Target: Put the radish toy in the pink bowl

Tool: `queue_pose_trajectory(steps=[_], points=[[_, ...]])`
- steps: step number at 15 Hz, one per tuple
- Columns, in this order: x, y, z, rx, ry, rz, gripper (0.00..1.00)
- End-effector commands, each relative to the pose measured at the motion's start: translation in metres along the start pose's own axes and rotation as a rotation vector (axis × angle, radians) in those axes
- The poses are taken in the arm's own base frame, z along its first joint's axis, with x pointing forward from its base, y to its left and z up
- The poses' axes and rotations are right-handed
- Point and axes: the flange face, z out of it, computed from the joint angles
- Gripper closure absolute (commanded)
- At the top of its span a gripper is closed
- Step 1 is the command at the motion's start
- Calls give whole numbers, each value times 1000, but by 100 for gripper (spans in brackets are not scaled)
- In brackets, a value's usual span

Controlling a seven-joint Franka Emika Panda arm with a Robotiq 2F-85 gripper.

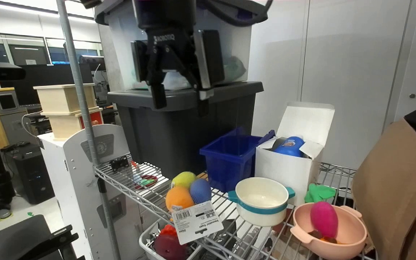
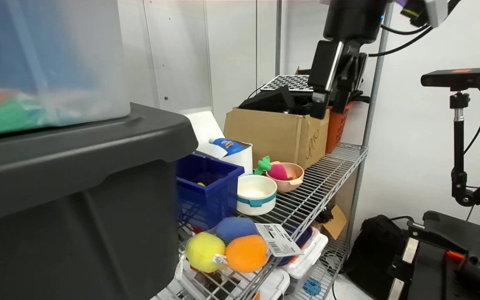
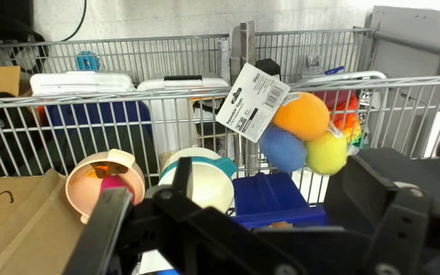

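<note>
The radish toy (image 1: 324,219) rests inside the pink bowl (image 1: 334,250), its green leafy top reaching over the bowl's far rim. The toy (image 2: 278,171) and bowl (image 2: 292,186) show the same way in an exterior view. In the wrist view the bowl (image 3: 78,191) is at left, and only part of the magenta toy (image 3: 114,185) shows, partly behind a gripper part. Brown and orange bits also lie in the bowl. My gripper (image 1: 181,102) is open and empty, high above the shelf and well away from the bowl. Its fingers (image 3: 273,177) stand wide apart in the wrist view.
A white bowl with a teal rim (image 1: 264,217) stands beside the pink bowl. Behind are a blue bin (image 1: 226,168), an open white box (image 1: 287,177) and a tall dark tote (image 1: 179,141). A cardboard box (image 2: 265,129) flanks the pink bowl. Netted balls (image 2: 246,253) lie near the shelf edge.
</note>
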Motion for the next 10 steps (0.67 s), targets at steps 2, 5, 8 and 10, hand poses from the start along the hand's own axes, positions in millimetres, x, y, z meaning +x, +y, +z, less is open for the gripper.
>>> queue_pose_trajectory(steps=[2, 5, 8, 10], points=[[-39, -19, -35, 9, 47, -48, 0], [-55, -24, -54, -3, 74, -59, 1], [-72, -29, -69, -17, 80, -69, 1], [-77, -30, -74, -17, 71, -68, 0]])
